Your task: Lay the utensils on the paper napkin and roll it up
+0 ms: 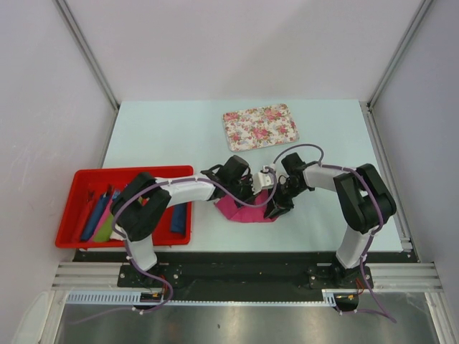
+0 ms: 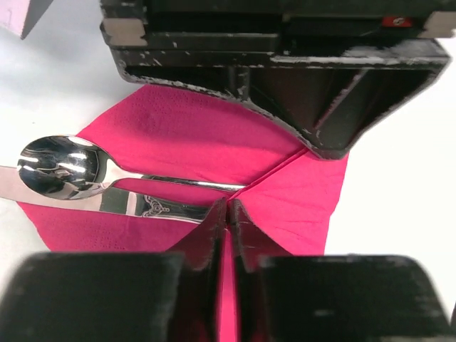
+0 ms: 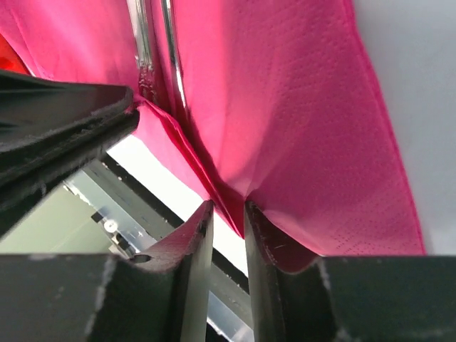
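Observation:
The pink paper napkin [image 1: 240, 210] lies on the table between the two arms, partly folded over the utensils. In the left wrist view a spoon [image 2: 57, 165] and a flat engraved handle [image 2: 153, 206] stick out from under the napkin [image 2: 178, 135]. My left gripper [image 2: 228, 208] pinches a fold of it, jaws almost touching. My right gripper [image 3: 228, 208] faces it from the other side. Its jaws stand a little apart, and a hanging fold of the napkin [image 3: 299, 128] dips between the tips. Two metal handles [image 3: 146, 50] show in the crease. In the top view both grippers [image 1: 252, 193] [image 1: 277, 208] meet over the napkin.
A red bin [image 1: 84, 175] at the left holds blue and green rolls [image 1: 100, 218]. A floral mat [image 1: 259, 127] lies behind the arms. The right gripper's black body [image 2: 320, 92] fills the top of the left wrist view, close to the left fingers.

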Available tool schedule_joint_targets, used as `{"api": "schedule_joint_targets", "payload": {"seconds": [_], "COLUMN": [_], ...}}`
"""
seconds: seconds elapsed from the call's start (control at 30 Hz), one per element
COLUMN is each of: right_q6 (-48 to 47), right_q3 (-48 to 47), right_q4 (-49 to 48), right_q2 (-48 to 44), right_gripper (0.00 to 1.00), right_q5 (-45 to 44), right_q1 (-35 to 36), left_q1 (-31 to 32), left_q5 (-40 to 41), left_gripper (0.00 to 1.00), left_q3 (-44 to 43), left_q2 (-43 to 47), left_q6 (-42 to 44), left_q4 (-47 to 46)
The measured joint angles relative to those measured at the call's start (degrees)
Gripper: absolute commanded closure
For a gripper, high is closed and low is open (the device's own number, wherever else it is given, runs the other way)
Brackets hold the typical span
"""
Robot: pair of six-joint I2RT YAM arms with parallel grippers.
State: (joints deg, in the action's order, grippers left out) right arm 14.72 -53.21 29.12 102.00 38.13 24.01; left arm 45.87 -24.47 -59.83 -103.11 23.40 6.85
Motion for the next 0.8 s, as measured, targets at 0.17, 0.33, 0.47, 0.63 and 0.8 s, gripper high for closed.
{"api": "schedule_joint_targets", "payload": {"seconds": [0.17,0.33,0.47,0.63,0.8], "right_q6": [-0.87,-1.42,-1.49,-1.49,-1.53], "right_q3": [-1.18,-1.77,-1.95,-2.10,-2.16], "right_q4": [1.49,2.19,2.45,2.67,2.78], "right_q2": [0.87,0.87,0.87,0.87,0.87], "right_gripper": [0.74,0.75,0.76,0.78,0.79], "right_q5": [-0.79,-1.97,-2.56,-3.21,-3.52], "right_q1": [0.59,1.25,1.46,1.68,1.75], "left_q1": [-0.17,-1.51,-2.38,-2.89,-2.99], "left_q5": [-0.79,-1.73,-1.70,-1.27,-0.90], "left_gripper": [0.50,0.47,0.51,0.60,0.80], "left_q3": [-0.50,1.42,4.15,7.19,7.28], "left_q2": [0.31,5.55,10.99,12.11,8.87], "left_q6": [-2.86,-7.76,-11.76,-16.17,-18.01], "left_q4": [0.87,3.30,4.70,5.44,5.84]}}
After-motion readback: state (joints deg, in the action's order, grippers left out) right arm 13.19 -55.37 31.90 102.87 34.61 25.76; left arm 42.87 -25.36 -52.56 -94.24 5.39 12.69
